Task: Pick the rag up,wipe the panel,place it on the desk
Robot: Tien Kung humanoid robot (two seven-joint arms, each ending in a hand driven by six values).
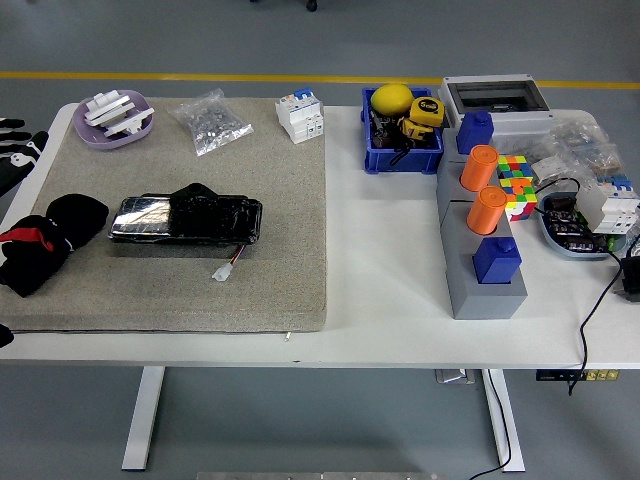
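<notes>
The rag (42,241), black cloth with a red stripe, lies crumpled at the left end of the beige mat (270,190). Just to its right the panel (186,219), a glossy black flat pack with a small wired plug, lies flat on the mat. My left hand (14,150), black with white marks, shows only at the far left edge, beyond the table's left end and well behind the rag. Its fingers are stretched out and hold nothing. My right hand is out of sight but for a black tip at the left edge, in front of the rag.
A purple dish (113,122) with white parts, a bag of screws (211,122) and a white breaker (300,115) line the mat's far edge. A blue bin (402,131), a grey block stand (480,250) with orange and blue pegs, a colour cube (516,185) and cables fill the right side.
</notes>
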